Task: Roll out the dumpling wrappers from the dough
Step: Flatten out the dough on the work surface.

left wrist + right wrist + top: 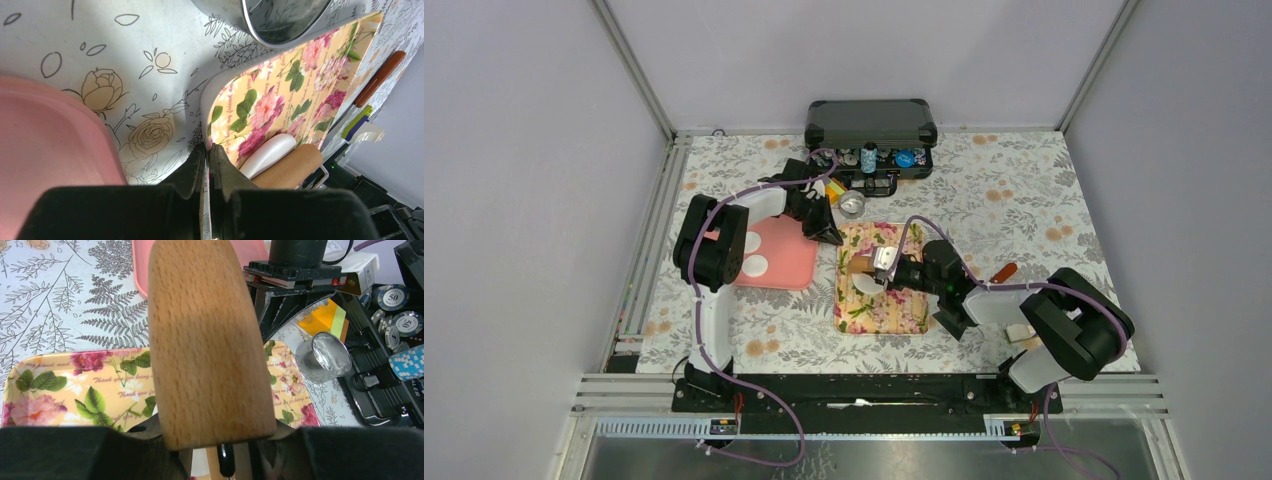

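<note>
Wrapper: flat white piece on the board, touching the pin.
Discs: two white rounds on the pink tray, left of the board.
Right gripper: clamped around the wooden pin, over the board's left half.
Left gripper: pinched tight on the board's edge, beside the tray.
Beyond: silver tin just past the board; black case at the far edge.

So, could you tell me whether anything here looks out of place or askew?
Nothing looks spilled or damaged. The one unusual thing: the left gripper is pinched shut on the far-left corner of the floral board, probably steadying it while the right gripper holds the rolling pin by the dough.
</note>
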